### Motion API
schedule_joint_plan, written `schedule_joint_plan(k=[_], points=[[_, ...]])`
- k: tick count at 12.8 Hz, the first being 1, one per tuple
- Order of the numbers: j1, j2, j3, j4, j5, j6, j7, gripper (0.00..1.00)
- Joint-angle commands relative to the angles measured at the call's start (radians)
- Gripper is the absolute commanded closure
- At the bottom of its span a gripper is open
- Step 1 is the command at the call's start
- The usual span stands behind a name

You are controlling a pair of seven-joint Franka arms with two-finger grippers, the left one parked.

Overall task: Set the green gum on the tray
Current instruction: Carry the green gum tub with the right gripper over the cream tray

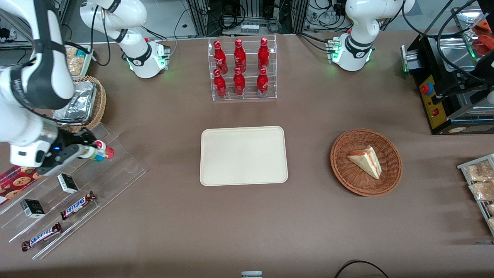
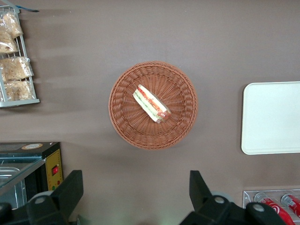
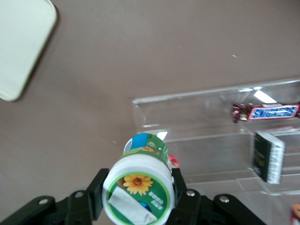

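Note:
The green gum (image 3: 138, 193) is a small bottle with a white lid that carries a green flower label. Black fingers (image 3: 99, 191) press on both sides of the lid, so my right gripper (image 3: 138, 197) is shut on it. In the front view the gripper (image 1: 92, 152) holds the gum (image 1: 98, 155) over the upper step of a clear stepped shelf (image 1: 115, 170), toward the working arm's end of the table. A red gum bottle (image 1: 109, 153) stands right beside it and peeks out in the wrist view too (image 3: 174, 161). The cream tray (image 1: 243, 156) lies flat at mid-table, well apart from the gripper.
The clear shelf holds Snickers bars (image 1: 78, 205) and small dark boxes (image 1: 68, 183). A wicker basket of foil packs (image 1: 83, 102) stands beside the gripper's arm. A rack of red cola bottles (image 1: 241, 69) stands farther from the camera than the tray. A basket with a sandwich (image 1: 366, 161) lies toward the parked arm's end.

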Motion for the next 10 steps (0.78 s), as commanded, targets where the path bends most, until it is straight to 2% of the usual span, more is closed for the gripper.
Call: schedule_joint_plan(k=[1, 4, 9, 10], points=[[0.081, 0.014, -0.009, 0.03, 0.034, -0.029, 0.159, 1.0], [0.187, 0.022, -0.009, 0.03, 0.036, -0.02, 0.349, 1.0], [0.342, 0.128, -0.009, 0.108, 0.057, 0.003, 0.625, 1.0], [0.365, 0.155, -0.009, 0.14, 0.083, 0.003, 0.672, 1.0]])
